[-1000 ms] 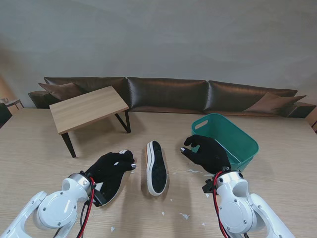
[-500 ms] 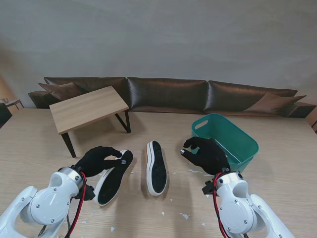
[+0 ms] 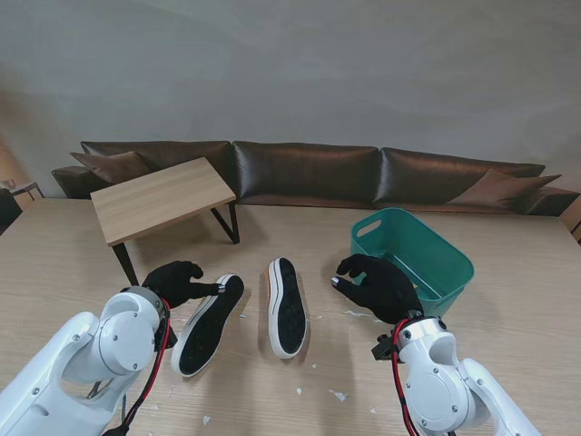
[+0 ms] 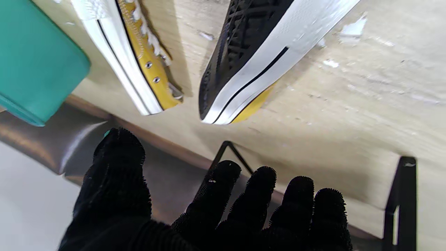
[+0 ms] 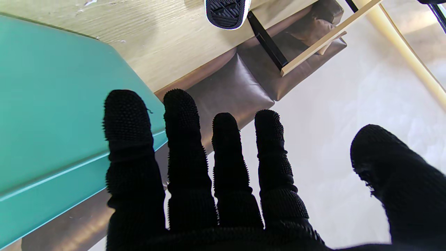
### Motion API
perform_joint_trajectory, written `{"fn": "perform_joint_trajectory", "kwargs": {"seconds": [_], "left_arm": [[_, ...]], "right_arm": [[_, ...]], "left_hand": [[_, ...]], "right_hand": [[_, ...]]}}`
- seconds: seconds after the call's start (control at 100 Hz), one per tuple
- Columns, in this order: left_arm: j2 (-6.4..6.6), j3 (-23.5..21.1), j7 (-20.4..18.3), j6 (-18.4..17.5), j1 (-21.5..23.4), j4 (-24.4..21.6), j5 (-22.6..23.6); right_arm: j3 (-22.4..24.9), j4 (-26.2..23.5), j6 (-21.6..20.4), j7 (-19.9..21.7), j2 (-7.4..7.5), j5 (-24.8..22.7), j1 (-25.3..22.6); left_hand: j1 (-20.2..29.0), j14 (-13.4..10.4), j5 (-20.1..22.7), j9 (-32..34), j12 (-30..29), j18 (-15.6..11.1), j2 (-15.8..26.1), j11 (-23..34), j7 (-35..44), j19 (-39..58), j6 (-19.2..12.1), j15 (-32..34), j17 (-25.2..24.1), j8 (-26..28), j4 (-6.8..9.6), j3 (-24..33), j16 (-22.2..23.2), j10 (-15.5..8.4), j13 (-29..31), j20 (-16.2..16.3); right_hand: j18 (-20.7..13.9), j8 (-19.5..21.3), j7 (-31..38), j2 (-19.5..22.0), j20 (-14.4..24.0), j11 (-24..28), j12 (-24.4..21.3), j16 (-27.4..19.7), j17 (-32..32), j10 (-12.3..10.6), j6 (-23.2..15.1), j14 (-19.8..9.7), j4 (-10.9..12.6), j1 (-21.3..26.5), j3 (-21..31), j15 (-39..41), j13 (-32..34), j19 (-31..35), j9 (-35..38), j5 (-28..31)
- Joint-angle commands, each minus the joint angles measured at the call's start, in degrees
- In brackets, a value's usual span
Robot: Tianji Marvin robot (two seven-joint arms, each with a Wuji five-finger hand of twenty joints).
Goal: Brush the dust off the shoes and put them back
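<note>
1. Two yellow shoes are lying soles-up on the table: the left shoe and the right shoe, both left of the green basket.
2. The left hand is hovering spread and empty just beside the left shoe.
3. The right hand is hovering empty, fingers apart, beside the basket.

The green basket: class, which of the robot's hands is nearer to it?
Right. The right hand hovers beside the green basket, at its near-left wall. The left hand is far off, beyond both shoes, by the left shoe's toe.
</note>
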Motion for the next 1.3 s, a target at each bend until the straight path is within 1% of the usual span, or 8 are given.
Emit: {"fn": "perform_joint_trajectory", "kwargs": {"seconds": [0.0, 0.21, 0.55, 0.86, 0.91, 0.95, 1.05, 1.29], "left_arm": [[0.34, 0.9, -2.8, 1.8, -1.6, 0.9, -0.5], [1.51, 5.1, -7.3, 6.5, -5.5, 4.2, 2.6], [2.48, 10.9, -9.2, 12.7, -9.6, 8.7, 2.2], [2.77, 18.4, -7.2, 18.9, -14.8, 13.5, -2.5], [2.48, 19.3, -5.9, 19.6, -15.2, 14.3, -3.3], [2.25, 20.0, -5.0, 20.0, -15.5, 14.9, -3.8], [1.91, 21.8, -3.6, 20.7, -16.3, 16.1, -4.4], [1.19, 25.5, -1.1, 21.7, -18.0, 18.9, -5.2]], "right_arm": [[-0.1, -0.5, -0.2, 0.7, -0.09, 0.1, -0.5], [0.0, -0.6, -0.2, 0.7, -0.14, 0.6, -0.6], [-0.1, -0.7, 0.0, 1.2, -0.14, 1.6, -0.8], [-0.2, -0.7, 0.2, 1.5, -0.16, 2.2, -0.8], [-0.2, -0.7, 0.2, 1.4, -0.18, 2.3, -0.8], [-0.3, -0.7, 0.2, 1.4, -0.2, 2.4, -0.8], [-0.3, -0.6, 0.3, 1.4, -0.23, 2.6, -0.7], [-0.5, -0.5, 0.2, 1.5, -0.21, 2.7, -0.6]], "left_hand": [[-2.9, 1.9, -1.4, -1.0, 1.8, 1.0, -1.5, 0.9, -0.4, 1.9, 2.2, 2.2, 0.9, -0.6, 1.37, -1.1, 2.1, 1.9, 2.2, 2.4], [-5.4, 2.5, -2.4, -0.7, 6.3, 1.9, -2.1, 1.6, 0.2, 4.9, 3.0, 10.1, 3.2, -0.3, 1.59, -0.9, 7.7, 2.5, 2.3, 10.4], [-6.3, 3.1, -3.2, -0.4, 7.1, 2.6, -2.7, 2.1, 0.6, 5.3, 4.7, 12.8, 4.1, 0.6, 1.72, -0.9, 8.0, 3.2, 2.2, 12.5], [-7.1, 5.5, 1.3, 5.2, 14.9, 5.3, -4.9, 4.5, 8.6, 15.8, 6.9, 20.6, 4.8, 11.5, 1.44, 2.5, 12.5, 4.0, 6.1, 21.5], [-8.9, 5.9, 2.8, 7.1, 17.1, 5.2, -6.8, 5.4, 10.3, 28.9, 6.8, 23.1, 1.8, 14.5, 0.68, 9.0, 13.9, 3.8, 7.7, 20.0], [-11.4, 6.1, 3.7, 8.6, 18.7, 5.5, -8.7, 6.4, 11.9, 39.7, 6.7, 25.1, 0.1, 16.2, -0.32, 16.0, 14.8, 3.7, 9.1, 13.0], [-11.4, 6.1, 5.8, 12.0, 22.2, 6.6, -11.2, 9.9, 16.2, 52.1, 6.0, 30.7, 2.3, 19.4, -0.83, 24.7, 17.0, 2.7, 13.2, 7.8], [-9.8, 3.5, 8.3, 18.5, 27.3, 7.5, -15.8, 19.3, 28.3, 65.6, 3.4, 41.7, 15.1, 25.1, -1.24, 39.4, 19.8, -0.9, 23.5, 8.7]], "right_hand": [[0.9, -0.4, 0.0, -1.6, 1.4, 0.3, -0.7, -0.7, -24.7, 1.1, 0.0, 0.5, 0.8, -0.2, 1.3, 0.5, 0.2, -1.2, 0.6, 0.6], [1.1, -0.4, 0.0, -1.5, 1.5, 0.3, -0.7, -0.7, -24.6, 1.1, 0.2, 0.7, 0.8, -0.2, 1.2, 0.6, 0.3, -1.2, 0.9, 0.8], [1.2, -0.5, 0.1, -1.4, 1.6, 0.3, -0.7, -0.6, -24.3, 1.2, 0.8, 1.0, 0.8, -0.3, 1.3, 0.9, 1.0, -1.0, 1.7, 1.2], [1.3, -0.6, 0.3, -1.3, 1.6, 0.3, -0.7, -0.5, -24.1, 1.4, 1.2, 1.1, 0.8, -0.3, 1.3, 1.0, 1.2, -0.9, 2.0, 1.6], [1.3, -0.6, 0.3, -1.4, 1.6, 0.3, -0.7, -0.5, -24.1, 1.5, 1.3, 1.2, 0.8, -0.3, 1.3, 1.0, 1.3, -0.9, 2.1, 1.7], [1.3, -0.6, 0.3, -1.4, 1.6, 0.3, -0.7, -0.5, -24.1, 1.4, 1.5, 1.3, 0.8, -0.2, 1.4, 1.0, 1.3, -0.9, 2.2, 1.8], [1.3, -0.7, 0.3, -1.4, 1.6, 0.3, -0.7, -0.5, -24.2, 1.4, 1.5, 1.2, 0.8, -0.2, 1.5, 1.0, 1.4, -0.9, 2.2, 1.7], [1.4, -0.7, 0.4, -1.3, 1.5, 0.3, -0.7, -0.5, -24.1, 1.5, 1.7, 1.3, 0.8, -0.2, 1.5, 1.0, 1.5, -0.8, 2.3, 1.8]]}}
